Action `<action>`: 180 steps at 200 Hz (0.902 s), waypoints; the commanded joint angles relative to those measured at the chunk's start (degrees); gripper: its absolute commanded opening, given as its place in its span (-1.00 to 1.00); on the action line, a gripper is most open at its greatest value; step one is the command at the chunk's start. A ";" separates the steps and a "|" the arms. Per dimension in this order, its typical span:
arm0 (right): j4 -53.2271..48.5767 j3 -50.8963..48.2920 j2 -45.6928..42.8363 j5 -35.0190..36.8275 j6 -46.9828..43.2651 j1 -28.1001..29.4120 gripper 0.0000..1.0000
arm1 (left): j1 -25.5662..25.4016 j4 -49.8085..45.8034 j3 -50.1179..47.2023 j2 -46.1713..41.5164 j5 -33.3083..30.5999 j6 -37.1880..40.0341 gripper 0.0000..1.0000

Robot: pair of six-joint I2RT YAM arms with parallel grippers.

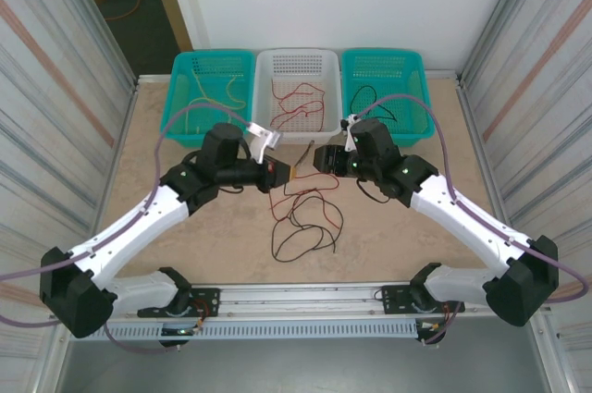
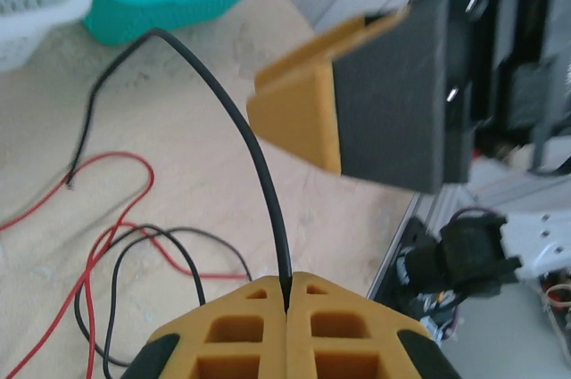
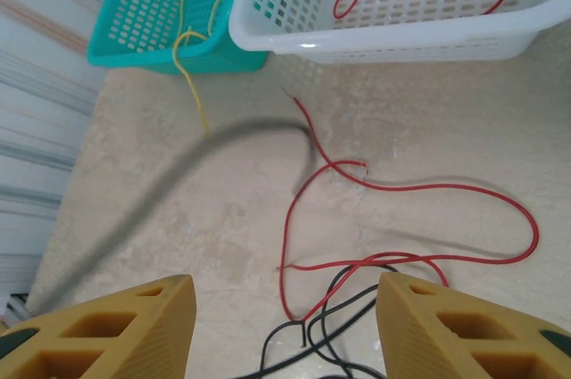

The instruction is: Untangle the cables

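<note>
The left gripper is clenched on a black cable, holding a stretch of it up off the table. The right gripper hangs released, jaws wide, above the red cables tangled with it between the 2 arms. A hard pull would likely cinch the black loops around the red strands. The thin cable could also slip from the pinch.
</note>
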 commanded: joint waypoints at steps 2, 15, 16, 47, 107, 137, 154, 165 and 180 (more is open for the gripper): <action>0.40 1.69 -2.31 0.71 -0.63 0.23 0.15 | 1.83 4.95 4.74 -2.50 5.02 -3.03 -1.00; 0.56 1.61 -2.91 0.19 -1.61 0.22 0.18 | 2.33 4.27 7.68 -2.65 5.60 -3.01 -1.00; 0.61 1.59 -2.99 0.09 -1.72 0.27 0.18 | 2.38 4.26 7.91 -2.65 5.72 -3.02 -1.00; 1.14 1.15 -4.59 -2.16 -4.32 0.75 0.22 | 2.77 3.37 15.02 -2.53 8.35 -3.06 -1.00; 2.36 3.11 -8.74 -2.13 -9.29 2.66 0.41 | 4.10 9.73 21.11 -2.90 14.74 -5.62 -1.00; 4.70 4.79 -10.12 -3.45 -7.02 2.20 0.44 | 4.19 16.66 17.15 -4.37 12.86 -5.19 -1.00; 6.46 5.31 -10.32 -5.00 -5.07 2.12 0.44 | 4.19 20.01 15.43 -3.81 12.39 -6.79 -1.00; 7.97 5.35 -10.44 -6.50 -4.05 2.19 0.44 | 4.19 22.83 14.55 -3.14 12.80 -8.76 -1.00; 8.40 5.48 -10.46 -6.60 -4.51 2.65 0.43 | 4.19 24.85 14.41 -2.37 13.67 -10.14 -1.00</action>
